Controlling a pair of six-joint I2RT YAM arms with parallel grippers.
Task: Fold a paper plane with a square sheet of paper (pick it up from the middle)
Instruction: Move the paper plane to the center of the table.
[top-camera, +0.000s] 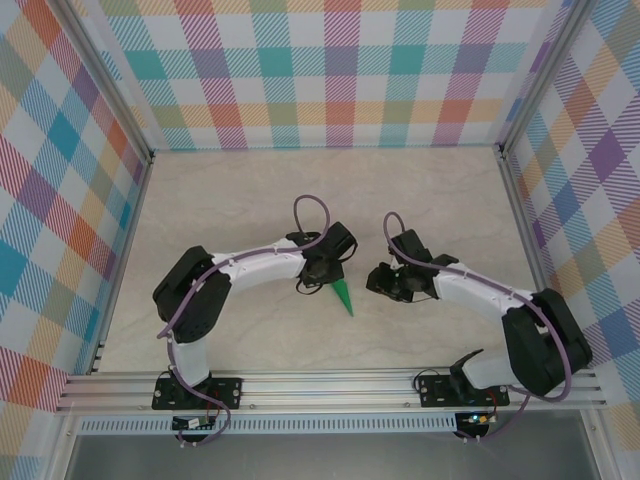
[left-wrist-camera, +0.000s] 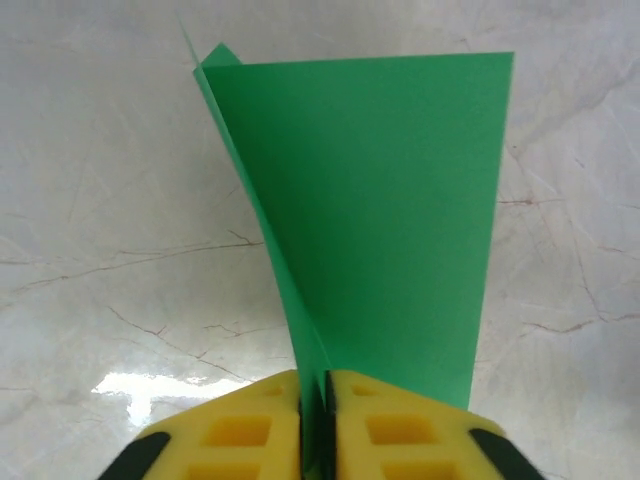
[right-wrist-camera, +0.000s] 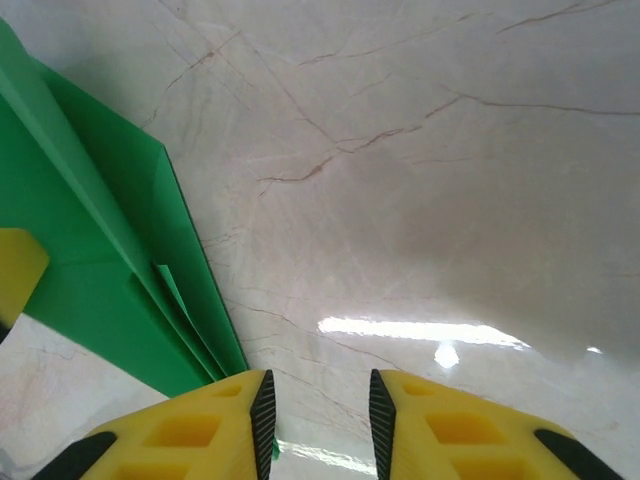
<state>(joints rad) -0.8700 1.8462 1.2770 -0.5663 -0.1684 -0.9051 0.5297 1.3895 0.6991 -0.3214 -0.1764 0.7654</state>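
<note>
- The plane (top-camera: 343, 296) sits near the middle of the table (top-camera: 230, 190), between the two grippers. It is a slim green wedge with its point toward the near edge. We cannot tell whether that point touches the table.
- From the left wrist, the plane (left-wrist-camera: 390, 200) rises away from the pads (left-wrist-camera: 240, 430) as stacked layers, with a crease running up its left side.
- The left gripper (top-camera: 322, 270) pinches the plane: its pads are pressed together with the paper caught in the seam between them. We judge the grip sits on the folded edge so the layers stay stacked while the flaps stay free.
- The right gripper (top-camera: 385, 282) is just beside the plane, its jaws a little apart with nothing between them. From its own wrist, the plane (right-wrist-camera: 110, 270) lies just left of its left finger (right-wrist-camera: 200, 430).
- We judge the right gripper is placed to press a crease or take a flap while the left one steadies the paper.
- The layered folds suggest the folding is well along.
- As for containers, the checked walls (top-camera: 320, 70) enclose the table. Inside them we see the arms and the plane.
</note>
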